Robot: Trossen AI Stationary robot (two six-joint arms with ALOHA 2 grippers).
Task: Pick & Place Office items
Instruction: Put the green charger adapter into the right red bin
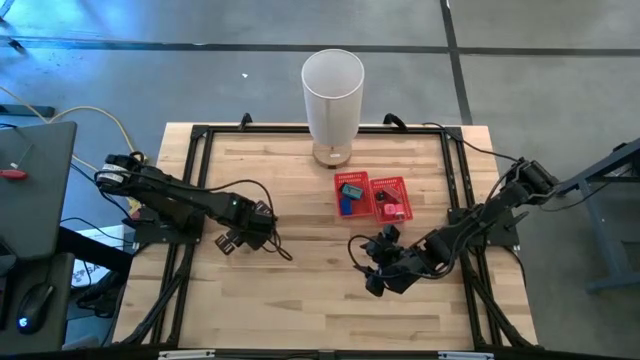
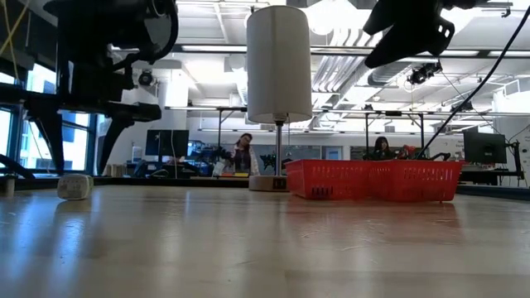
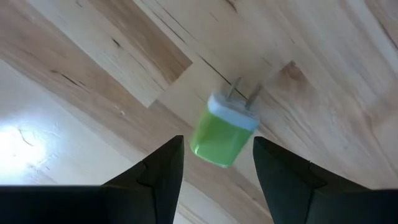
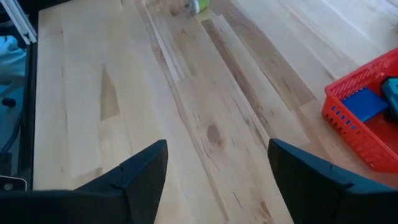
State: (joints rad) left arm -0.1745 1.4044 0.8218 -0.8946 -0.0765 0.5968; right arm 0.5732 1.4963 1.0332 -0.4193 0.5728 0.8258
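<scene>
A green plug charger (image 3: pixel 222 130) with a white cap and two metal prongs lies flat on the wood table. My left gripper (image 3: pixel 217 140) hangs open above it, one finger on either side, touching nothing. In the low view the charger (image 2: pixel 74 186) rests on the tabletop with the left fingertips just above it. My right gripper (image 4: pixel 217 146) is open over bare wood at the table's right (image 1: pixel 372 270). The red mesh tray (image 1: pixel 370 197) holds a blue piece (image 4: pixel 364 102) and a teal piece (image 4: pixel 392 87) in one compartment and a pink-red piece (image 1: pixel 390 208) in the other.
A tall white cylinder (image 1: pixel 332 95) stands on a small base at the far middle of the table, just behind the red tray. A black frame (image 1: pixel 200 140) runs around the table's edges. Bare wood lies between the two arms and toward the near edge. People sit in the room beyond.
</scene>
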